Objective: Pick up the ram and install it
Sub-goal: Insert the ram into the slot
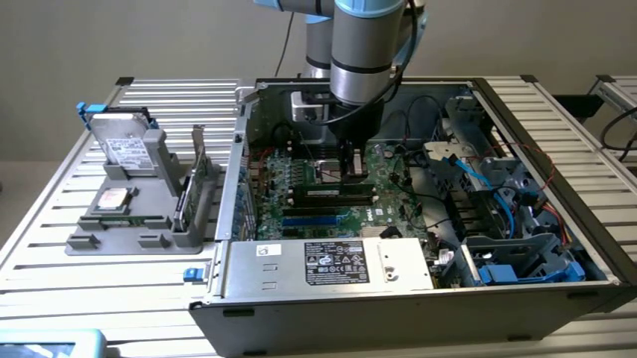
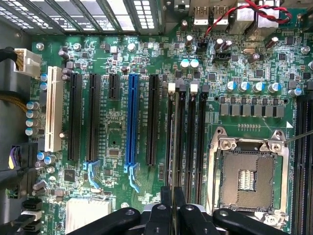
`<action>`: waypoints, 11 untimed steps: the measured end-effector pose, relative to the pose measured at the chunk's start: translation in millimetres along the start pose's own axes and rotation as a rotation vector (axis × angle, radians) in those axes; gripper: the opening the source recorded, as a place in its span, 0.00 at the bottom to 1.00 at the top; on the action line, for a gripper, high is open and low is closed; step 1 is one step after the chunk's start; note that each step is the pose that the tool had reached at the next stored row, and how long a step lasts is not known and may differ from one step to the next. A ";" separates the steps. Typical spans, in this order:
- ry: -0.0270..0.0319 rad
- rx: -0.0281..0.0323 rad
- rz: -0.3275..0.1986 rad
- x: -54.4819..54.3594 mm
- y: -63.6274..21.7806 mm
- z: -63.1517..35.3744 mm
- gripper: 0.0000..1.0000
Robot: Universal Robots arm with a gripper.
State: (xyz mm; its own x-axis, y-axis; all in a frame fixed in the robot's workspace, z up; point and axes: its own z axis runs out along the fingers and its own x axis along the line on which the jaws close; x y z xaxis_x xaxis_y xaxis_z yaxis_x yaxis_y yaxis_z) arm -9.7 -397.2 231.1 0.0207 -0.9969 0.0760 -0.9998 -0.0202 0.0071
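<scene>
Ram [image 1: 329,194] sits right under hand [image 1: 348,177], edge-on, long axis along mobo memory slots [image 2: 193,137]; fingers [image 2: 165,198] look clamped on it.

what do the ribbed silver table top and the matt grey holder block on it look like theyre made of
Ribbed silver table top: likely aluminium profiles, satin finish, judging by straight extruded grooves and pale metallic glare. Grey holder block: probably plastic, matt; evenly coloured, chunky moulded shapes, no glare, though painted metal cannot be ruled out.
</scene>
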 end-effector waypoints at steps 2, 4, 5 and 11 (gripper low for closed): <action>0.0000 0.0000 0.000 0.0 0.0 0.2 0.13; 0.0001 0.0000 0.000 0.0 0.0 0.2 0.13; -0.0001 0.0000 0.000 0.0 0.0 0.3 0.13; 0.0002 0.0001 0.000 0.3 0.2 1.1 0.13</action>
State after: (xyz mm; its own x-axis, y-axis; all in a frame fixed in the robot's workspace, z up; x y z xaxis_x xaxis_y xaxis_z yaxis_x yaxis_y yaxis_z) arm -9.8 -397.6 230.1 0.0209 -0.9969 0.0762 -0.9998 -0.0204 0.0070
